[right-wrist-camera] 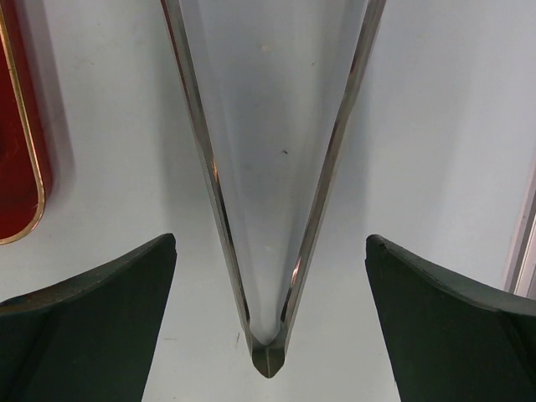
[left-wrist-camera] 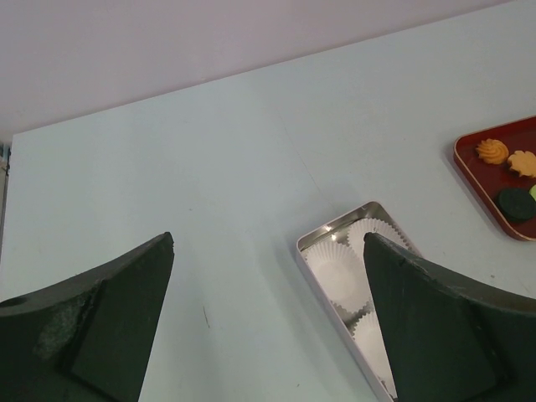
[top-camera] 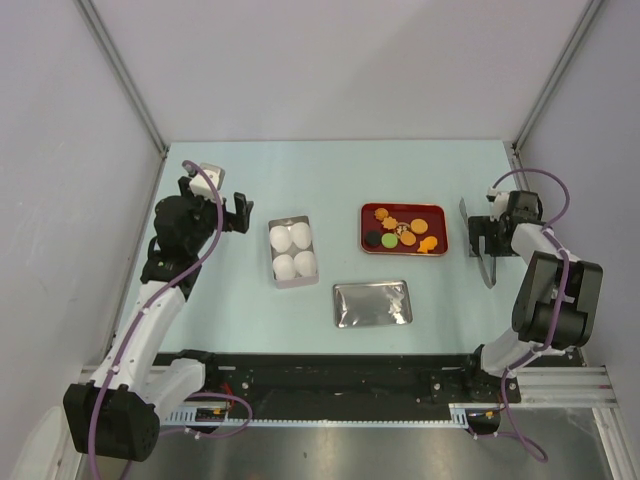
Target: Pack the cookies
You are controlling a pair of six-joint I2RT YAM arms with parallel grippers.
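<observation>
- the left fingers (top-camera: pixel 241 213) are spread wide, holding nothing and touching nothing; in the left wrist view pale bench (top-camera: pixel 320 175) and part of the silver tin lie between them.
- the right fingers (top-camera: pixel 480 238) are also spread wide. they hang above a pair of v-shaped shiny metal tongs (right-wrist-camera: pixel 268 356) lying flat on the bench.
- in the right wrist view the tongs' closed end sits between the two fingers, with clear bench on both sides. neither finger touches the metal, and the two arms of the tongs open away from the wrist.
- the small flat cookies (top-camera: pixel 402 230), mostly orange and tan with one black and one green, lie together in a shallow red rectangular tray (top-camera: pixel 438 218) with a gold rim, right of centre on the bench. the tray is just left of the tongs and apart from them.
- a silver rectangular tin (top-camera: pixel 294 284) stands left of centre, near the left fingers. it holds four white pleated paper cups (top-camera: pixel 283 238), and no cookie shows in them.
- a flat silver rectangular lid (top-camera: pixel 372 304) lies on the bench nearer the arm bases, between tin and tray and touching neither.
</observation>
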